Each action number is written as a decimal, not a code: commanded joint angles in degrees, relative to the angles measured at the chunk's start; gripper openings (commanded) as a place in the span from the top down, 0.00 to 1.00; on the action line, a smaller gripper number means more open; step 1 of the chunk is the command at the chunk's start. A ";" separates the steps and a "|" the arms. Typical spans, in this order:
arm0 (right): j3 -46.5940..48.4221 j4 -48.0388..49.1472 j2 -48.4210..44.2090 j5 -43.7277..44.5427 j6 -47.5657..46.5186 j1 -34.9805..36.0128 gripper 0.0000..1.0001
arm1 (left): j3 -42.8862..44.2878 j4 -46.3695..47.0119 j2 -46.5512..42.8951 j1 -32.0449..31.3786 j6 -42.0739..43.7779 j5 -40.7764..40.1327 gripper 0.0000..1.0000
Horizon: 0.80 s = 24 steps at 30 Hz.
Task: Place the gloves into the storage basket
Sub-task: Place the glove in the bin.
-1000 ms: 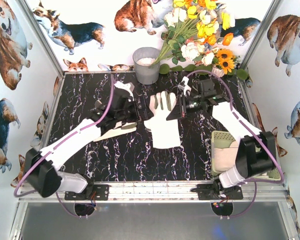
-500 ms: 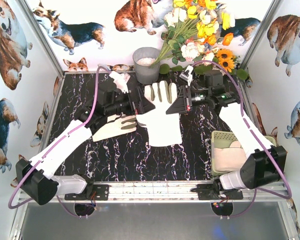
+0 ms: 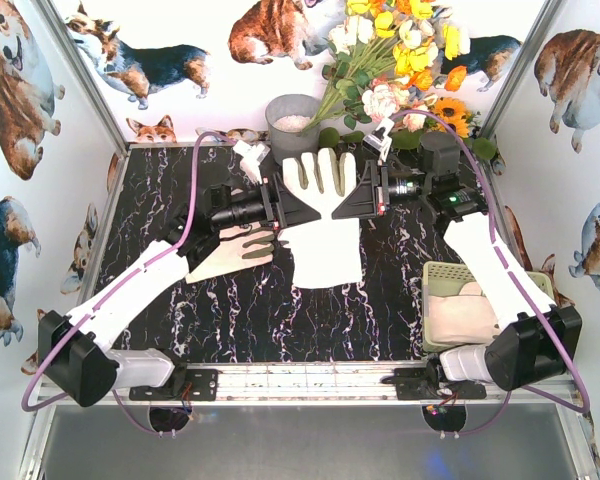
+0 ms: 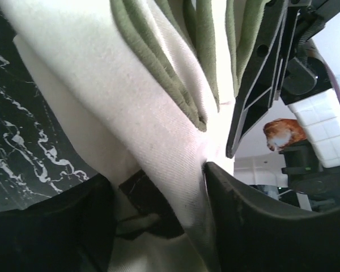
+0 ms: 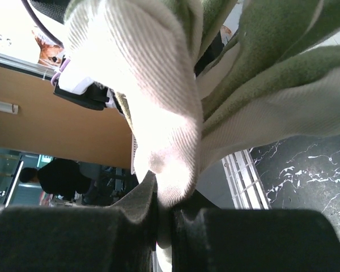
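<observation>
Reaching toward the far middle of the tabletop [image 3: 180, 330] in the overhead view, both arms stretch forward with their wrists turned inward, so the left tool [image 3: 296, 206] and the right tool [image 3: 344, 204] face each other across the raised glove [image 3: 322, 245]. That glove hangs between them, fingers up toward the grey bucket [image 3: 292, 130] and cuff trailing onto the marble. A second glove [image 3: 230, 258] lies flat under the left forearm. The storage basket [image 3: 438, 272] sits at the near right with pale gloves already inside.

From the left wrist, cream and olive fabric fills the gap between two fingers [image 4: 260, 226] that stand apart; I cannot tell whether they grip it.

From the right wrist, the fingers [image 5: 73, 238] are pressed together, pinching a fold of the glove's cream edge.

Compared with a second ago, the glove sits higher and farther back, and the left tool, then off to its side, has come up against its edge.
</observation>
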 commanded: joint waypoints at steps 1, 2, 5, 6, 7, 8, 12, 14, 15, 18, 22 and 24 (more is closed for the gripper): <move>0.82 3.08 -0.92 -0.16 -0.25 0.15 1.00 | -0.80 4.03 -1.94 0.02 -2.22 3.45 0.50; 1.14 0.99 -0.75 0.03 -1.84 0.15 1.00 | -0.97 4.16 -2.07 0.02 -2.40 3.56 0.53; 3.52 -6.51 0.02 0.97 -7.93 0.15 1.00 | -1.27 4.24 -2.19 0.02 -2.91 4.18 0.65; 4.06 -8.34 0.24 1.33 -9.87 0.15 1.00 | -1.38 4.48 -2.14 -0.01 -3.31 4.65 0.68; 4.40 -9.37 0.35 1.72 -10.56 0.15 1.00 | -1.46 4.88 -2.15 0.01 -3.80 5.12 0.71; 4.53 -9.67 0.42 2.08 -10.80 0.15 1.00 | -1.36 5.11 -2.13 0.02 -4.06 5.57 0.77; 4.57 -9.30 0.25 4.78 -10.58 0.11 1.00 | -0.69 5.28 -2.60 0.02 -4.41 5.22 1.00; 4.44 -8.51 -0.10 6.23 -9.96 0.02 1.00 | -0.24 5.42 -3.05 0.01 -4.37 3.94 1.00; 4.23 -7.80 -0.23 6.59 -9.22 -0.08 0.96 | -0.24 5.63 -3.38 0.02 -4.40 3.29 1.00; 2.84 -2.97 -0.86 6.11 -5.14 -0.56 0.72 | -0.07 6.25 -4.00 0.02 -4.64 1.75 1.00; 0.23 3.98 -2.17 5.70 0.05 -0.98 0.46 | 0.40 8.10 -4.67 0.02 -5.72 0.39 1.00; -1.11 6.15 -2.69 5.34 1.80 -0.99 0.38 | 0.91 8.59 -4.66 0.02 -6.04 0.08 1.00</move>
